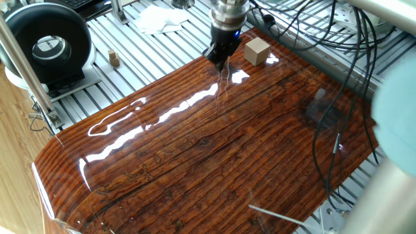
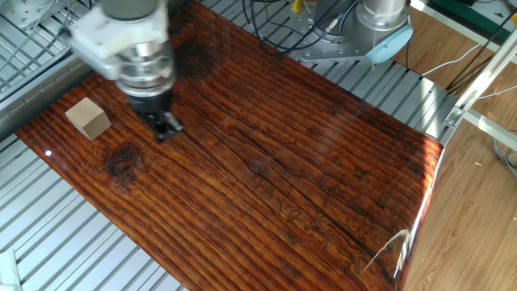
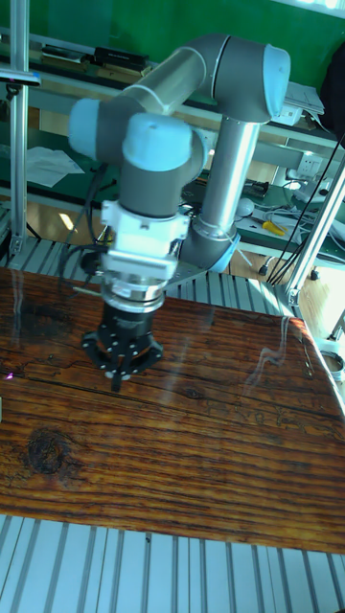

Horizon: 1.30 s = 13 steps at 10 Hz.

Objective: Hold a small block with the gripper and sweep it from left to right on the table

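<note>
The small block [image 1: 257,51] sits on its own near one edge of the worktop [image 1: 214,149], just beside the gripper [image 1: 219,60] but not touching it; in the other fixed view the block [image 2: 88,118] lies to the left of the gripper [image 2: 165,130], with a strip of bare board between them. The jaws are drawn together to a narrow point and have hold of nothing, with their tips well clear of the board. In the tall fixed view the gripper [image 3: 118,369] hangs straight down from the grey-and-pale-blue arm [image 3: 216,144], and the block is out of frame there. The worktop is a glossy reddish-brown board with striped grain, bright with reflected light, laid on a silver slatted surface [image 1: 149,49]. On those slats lie a tiny brown wooden piece [image 1: 114,58], a black ring-shaped device [image 1: 47,45] and a white cloth [image 1: 159,18]; black cables [image 1: 338,84] trail over the board's far side.
</note>
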Each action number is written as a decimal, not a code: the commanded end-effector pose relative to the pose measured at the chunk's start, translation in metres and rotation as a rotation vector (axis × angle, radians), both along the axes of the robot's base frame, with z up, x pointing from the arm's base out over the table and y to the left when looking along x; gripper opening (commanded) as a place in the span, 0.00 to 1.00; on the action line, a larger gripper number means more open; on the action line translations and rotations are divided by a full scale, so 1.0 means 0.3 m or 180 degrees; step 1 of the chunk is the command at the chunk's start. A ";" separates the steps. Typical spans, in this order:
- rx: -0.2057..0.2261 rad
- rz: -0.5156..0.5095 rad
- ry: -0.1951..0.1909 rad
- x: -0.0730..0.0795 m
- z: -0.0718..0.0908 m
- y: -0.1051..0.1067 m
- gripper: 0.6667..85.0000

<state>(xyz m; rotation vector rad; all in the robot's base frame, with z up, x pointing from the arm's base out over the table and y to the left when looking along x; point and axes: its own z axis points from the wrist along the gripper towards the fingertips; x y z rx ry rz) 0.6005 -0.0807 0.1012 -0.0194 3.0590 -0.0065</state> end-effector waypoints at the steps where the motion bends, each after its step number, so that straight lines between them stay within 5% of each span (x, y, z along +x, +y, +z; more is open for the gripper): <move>1: -0.0128 0.0068 -0.0017 0.083 -0.058 -0.255 0.00; 4: -0.0269 0.0114 -0.0052 0.091 -0.066 -0.369 0.00; 7: -0.0091 -0.0297 -0.0028 0.081 -0.069 -0.331 0.00; 8: 0.0104 -0.0507 -0.0040 0.087 -0.069 -0.283 0.00; 9: 0.0438 -0.0778 -0.0081 0.109 -0.061 -0.202 0.00; 10: 0.0507 -0.0871 -0.0193 0.142 -0.055 -0.190 0.00; 12: 0.0264 -0.0877 -0.0172 0.128 -0.065 -0.259 0.00; 13: 0.0185 -0.0775 0.0016 0.081 -0.078 -0.289 0.00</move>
